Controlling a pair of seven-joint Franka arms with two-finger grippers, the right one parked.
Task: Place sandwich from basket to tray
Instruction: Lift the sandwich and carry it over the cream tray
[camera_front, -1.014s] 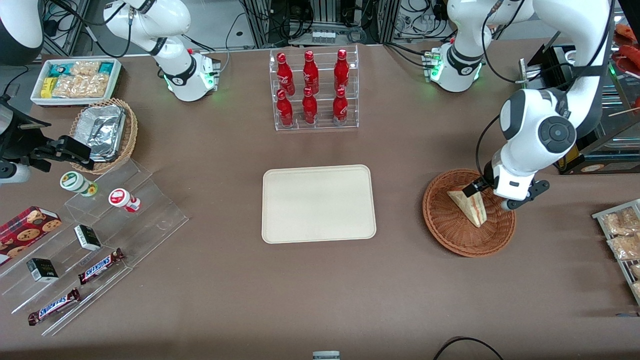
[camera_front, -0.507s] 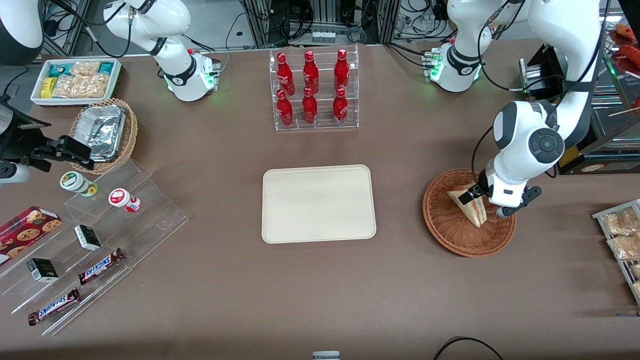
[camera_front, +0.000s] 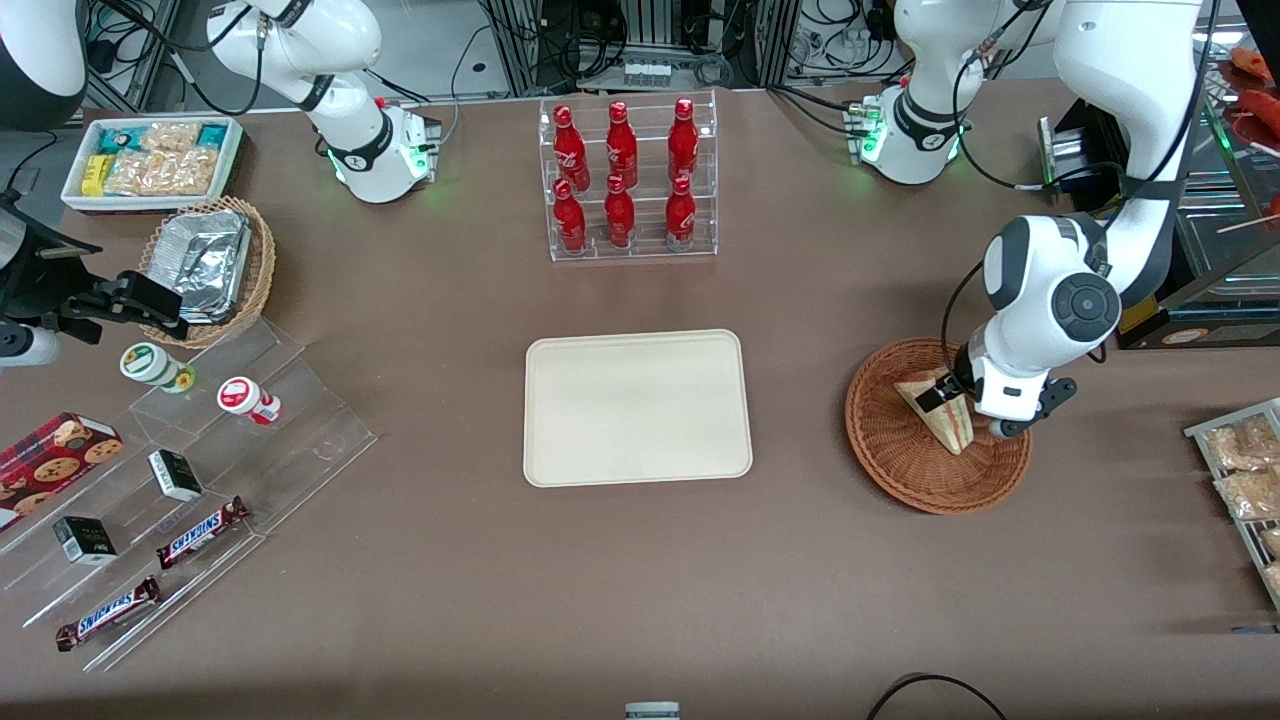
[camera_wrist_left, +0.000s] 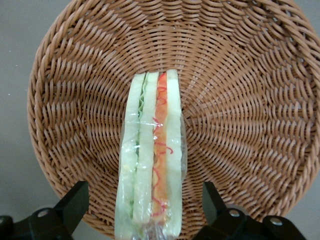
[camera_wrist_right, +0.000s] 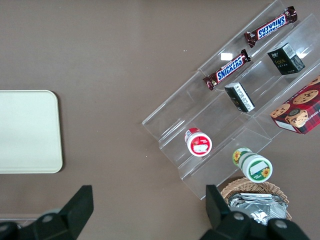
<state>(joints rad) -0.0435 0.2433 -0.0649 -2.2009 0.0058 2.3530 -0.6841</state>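
Note:
The sandwich (camera_front: 945, 420) stands on edge in the reddish-brown wicker basket (camera_front: 900, 455), toward the working arm's end of the table. My gripper (camera_front: 965, 412) is over the basket, open, with one finger above each side of the wedge. In the left wrist view the wrapped sandwich (camera_wrist_left: 150, 150) shows its green and red layers. It lies between the black fingertips (camera_wrist_left: 76, 197), with a gap of basket (camera_wrist_left: 240, 100) weave on each side. The cream tray (camera_front: 637, 408) lies flat at the table's middle with nothing on it.
A clear rack of red bottles (camera_front: 628, 180) stands farther from the front camera than the tray. Snack packets on a rack (camera_front: 1245, 470) lie near the basket at the table's end. Acrylic steps with snacks (camera_front: 190, 470), a tan foil basket (camera_front: 210, 265) and a white snack bin (camera_front: 152, 160) are at the parked arm's end.
The arm has come down, bringing the gripper closer above the sandwich. The sandwich has not moved.

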